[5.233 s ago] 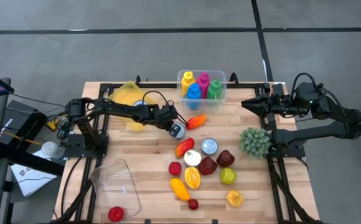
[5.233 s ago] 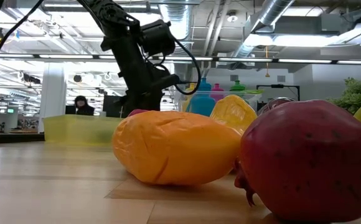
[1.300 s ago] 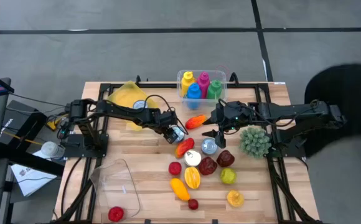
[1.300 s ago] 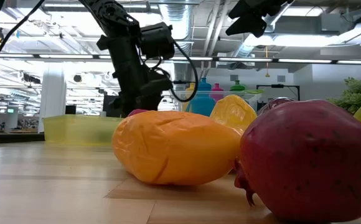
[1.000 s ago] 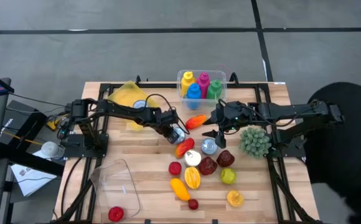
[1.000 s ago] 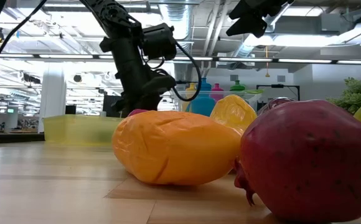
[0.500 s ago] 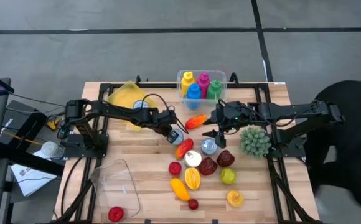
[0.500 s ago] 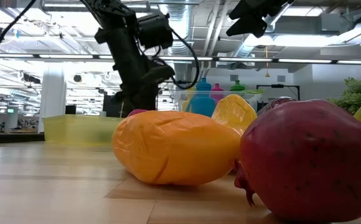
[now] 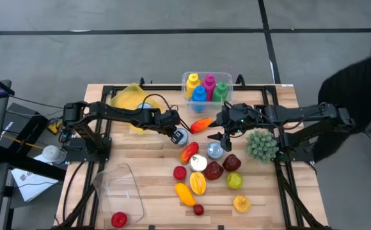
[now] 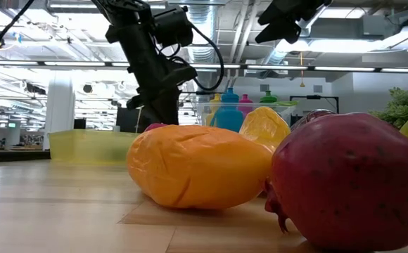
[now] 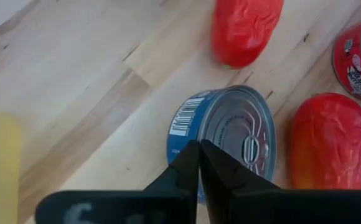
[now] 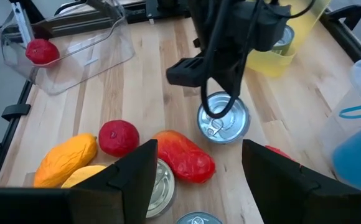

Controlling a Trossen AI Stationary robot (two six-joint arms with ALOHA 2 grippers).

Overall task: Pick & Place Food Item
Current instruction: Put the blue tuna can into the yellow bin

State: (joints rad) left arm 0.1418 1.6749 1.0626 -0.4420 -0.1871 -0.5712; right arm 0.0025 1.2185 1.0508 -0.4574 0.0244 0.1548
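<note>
Hovering over the wooden table (image 9: 141,153), the left gripper (image 9: 174,130) has its two dark fingers (image 11: 196,171) pressed together with no gap and nothing between them; directly below and just ahead of the fingertips a blue-labelled tin can (image 11: 233,138) stands upright on the boards with its pull-tab lid facing up, not gripped. Beyond the can lies one red pepper (image 11: 246,28), beside the can lies a second red pepper (image 11: 333,146), and a red-labelled can (image 11: 360,56) sits past that one. The right gripper (image 9: 220,128) hangs above the table with its fingers spread wide apart and holding nothing; in the right wrist view the blue-labelled tin can (image 12: 223,118) shows ahead of it, between the spread fingers and the left arm, and a clear bin (image 12: 75,46) holding a red fruit (image 12: 42,51) lies well beyond
</note>
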